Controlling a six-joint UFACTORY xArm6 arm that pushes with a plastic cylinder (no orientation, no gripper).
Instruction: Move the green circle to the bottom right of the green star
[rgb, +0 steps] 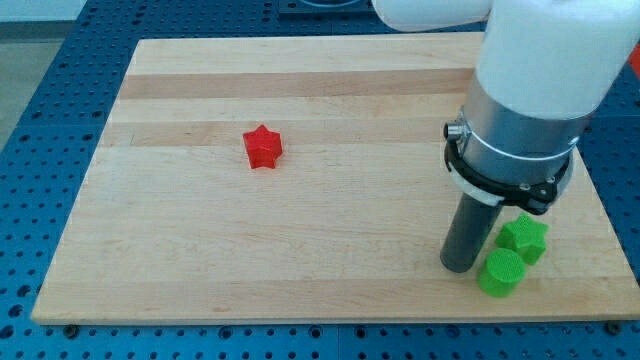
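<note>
Green circle (500, 273) beside my tip (459, 268); arm overhangs green star (524, 238).

A white rounded arm (545, 50) is seen, followed by a grey cylinder ringed by a black clamp (505, 175), then a dark rod.

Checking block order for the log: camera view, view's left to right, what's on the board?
red star → my tip → green circle, just right of my tip → green star, overlapping the circle in x but centred further right and nearer the view's top.
</note>
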